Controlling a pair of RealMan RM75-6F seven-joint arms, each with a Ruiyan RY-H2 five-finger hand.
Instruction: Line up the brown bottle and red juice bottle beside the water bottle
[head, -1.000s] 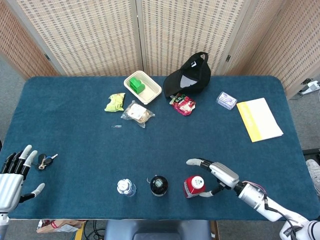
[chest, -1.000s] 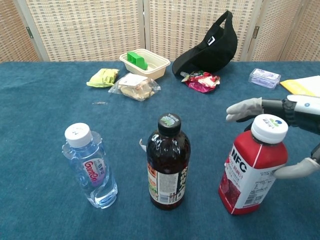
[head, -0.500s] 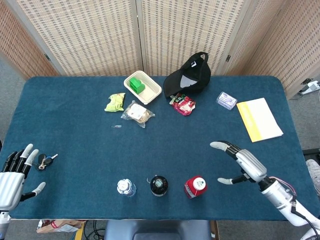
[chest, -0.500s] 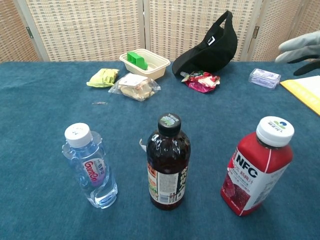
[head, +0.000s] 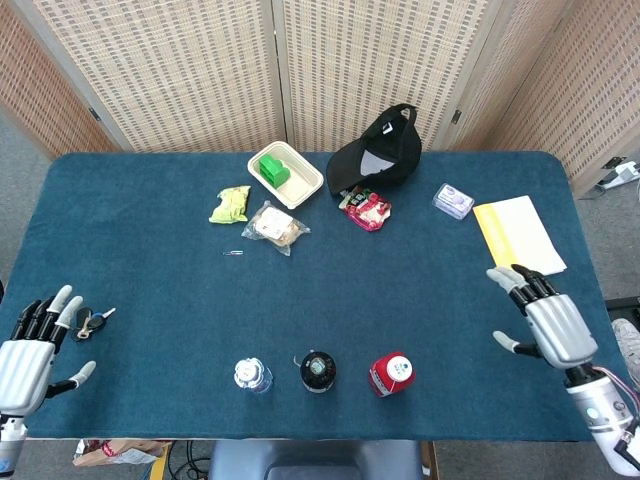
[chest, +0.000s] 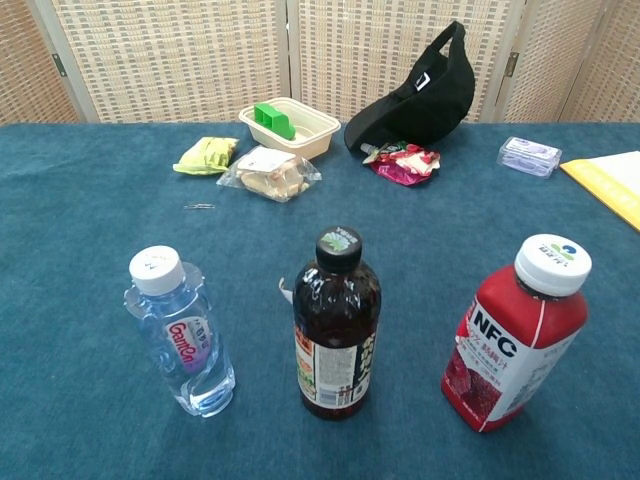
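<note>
Three bottles stand upright in a row near the table's front edge. The clear water bottle (head: 252, 375) (chest: 182, 335) is leftmost, the brown bottle (head: 318, 369) (chest: 337, 328) is in the middle, and the red juice bottle (head: 391, 373) (chest: 513, 341) with a white cap is rightmost. My right hand (head: 546, 325) hovers open at the right edge, well clear of the juice bottle. At the front left corner my left hand (head: 30, 347) is open beside a set of keys. Neither hand shows in the chest view.
Keys (head: 90, 322) lie by my left hand. At the back are a tray (head: 290, 180) holding a green block, a yellow-green packet (head: 231, 204), a bagged snack (head: 273, 226), a black cap (head: 378, 152), a red pouch (head: 366, 209), a small box (head: 453, 200) and a yellow booklet (head: 518, 238).
My right hand let go of the red juice bottle and drew back to the right edge, leaving the chest view. The bottle stays standing. The left hand barely moved.
</note>
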